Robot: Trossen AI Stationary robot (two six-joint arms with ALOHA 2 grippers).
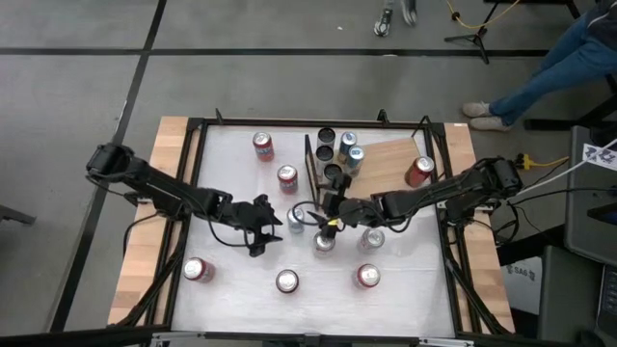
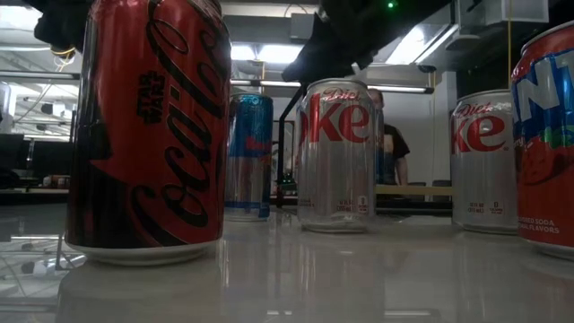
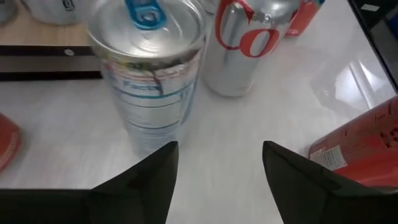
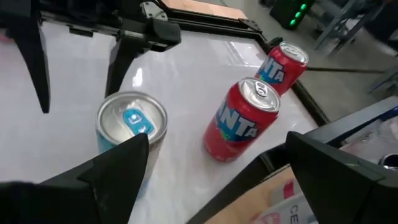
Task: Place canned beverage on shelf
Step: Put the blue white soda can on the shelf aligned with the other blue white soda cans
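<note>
Near the worktop's [image 1: 241, 289] middle, a blue-tabbed can [image 1: 297, 220] is flanked by both grippers: left gripper [image 1: 273, 224] and right gripper [image 1: 329, 206], fingers apart (nothing held). Behind lies the shelf [image 1: 390, 159].

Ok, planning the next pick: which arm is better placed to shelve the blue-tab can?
Probably right: its open end effector sits beside the blue-tab can, and the shelf lies on its side. The left end effector faces it too.
</note>
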